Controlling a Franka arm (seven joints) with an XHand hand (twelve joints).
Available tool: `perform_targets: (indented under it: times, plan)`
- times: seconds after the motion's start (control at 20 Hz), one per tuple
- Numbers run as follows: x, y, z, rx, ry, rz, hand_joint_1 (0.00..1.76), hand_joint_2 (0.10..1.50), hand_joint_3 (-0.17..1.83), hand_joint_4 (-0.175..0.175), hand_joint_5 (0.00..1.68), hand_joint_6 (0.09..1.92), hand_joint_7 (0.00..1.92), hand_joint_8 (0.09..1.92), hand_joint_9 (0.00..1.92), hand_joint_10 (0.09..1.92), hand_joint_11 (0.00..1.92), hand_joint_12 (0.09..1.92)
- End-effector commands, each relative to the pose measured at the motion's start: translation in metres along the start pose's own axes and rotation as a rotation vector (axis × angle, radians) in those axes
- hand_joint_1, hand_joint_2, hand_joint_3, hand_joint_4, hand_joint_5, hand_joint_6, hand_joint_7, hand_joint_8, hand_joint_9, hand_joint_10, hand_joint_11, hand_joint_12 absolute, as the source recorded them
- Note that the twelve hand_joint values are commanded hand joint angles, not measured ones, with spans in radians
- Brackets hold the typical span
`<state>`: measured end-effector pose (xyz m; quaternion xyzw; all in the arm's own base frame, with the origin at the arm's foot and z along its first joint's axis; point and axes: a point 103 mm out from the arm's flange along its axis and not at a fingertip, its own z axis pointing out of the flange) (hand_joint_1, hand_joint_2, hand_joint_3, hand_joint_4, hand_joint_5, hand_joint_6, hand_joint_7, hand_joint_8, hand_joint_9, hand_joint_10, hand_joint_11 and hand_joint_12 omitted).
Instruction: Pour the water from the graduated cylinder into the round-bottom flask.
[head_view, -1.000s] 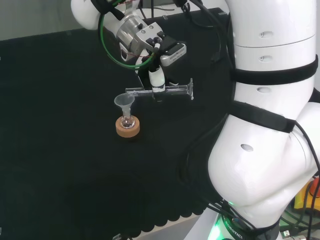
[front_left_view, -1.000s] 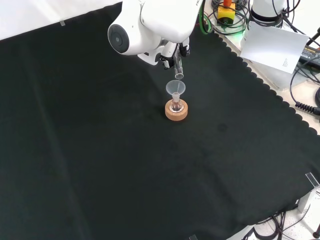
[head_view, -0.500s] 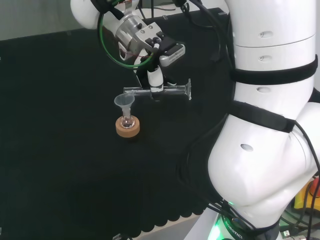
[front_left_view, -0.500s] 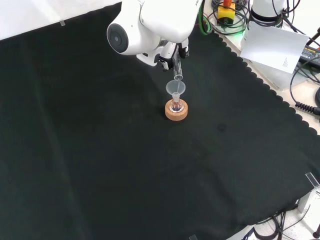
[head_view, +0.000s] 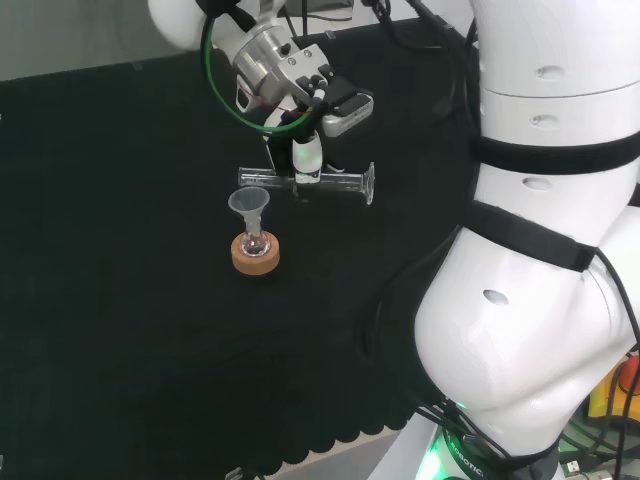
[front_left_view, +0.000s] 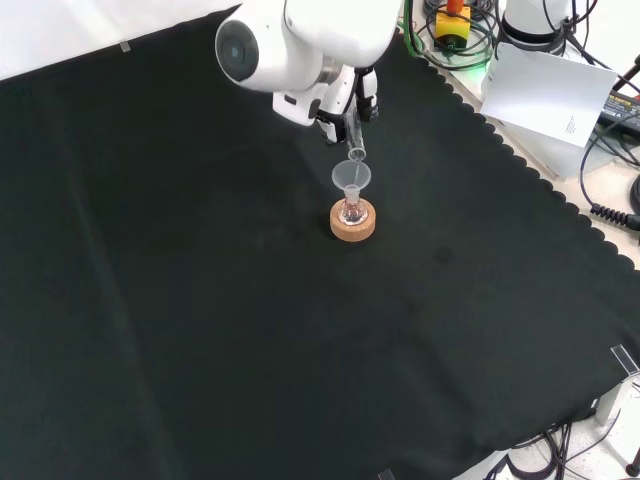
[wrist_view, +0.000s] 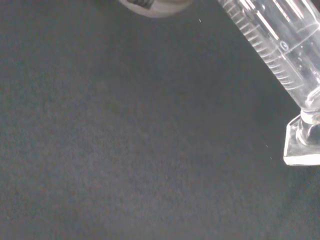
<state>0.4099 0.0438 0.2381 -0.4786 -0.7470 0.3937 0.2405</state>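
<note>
Spillage looks to me the main risk: the graduated cylinder (head_view: 305, 181) lies nearly level in the upper middle of the head view, its mouth just above the funnel (head_view: 249, 203) in the round-bottom flask (head_view: 255, 241) on the cork ring (head_view: 255, 254), and a slight drift could send water past the rim onto the worktop (head_view: 120, 330). The hand (head_view: 306, 155) has its fingers closed round the cylinder's middle. Head view shows that grip; front view shows the mouth lined up over the funnel; wrist view shows the scale marks and foot.
</note>
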Motion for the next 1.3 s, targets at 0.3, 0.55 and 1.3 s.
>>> perform_targets:
  times: [0.3,0.55,1.3]
  plan:
    - [-0.015,-0.006,0.008,-0.152,0.076,-0.082,1.28,1.05,0.0,-0.175,1.1,0.79,1.15,0.77,1.61,0.09,1.42,0.66]
    - [-0.023,-0.006,0.01,-0.232,0.13,-0.127,1.28,1.05,0.0,-0.175,1.1,0.8,1.14,0.77,1.61,0.09,1.42,0.66]
    - [-0.035,-0.003,0.014,-0.429,0.197,-0.213,1.28,1.05,0.0,-0.175,1.1,0.8,1.14,0.78,1.61,0.09,1.43,0.66]
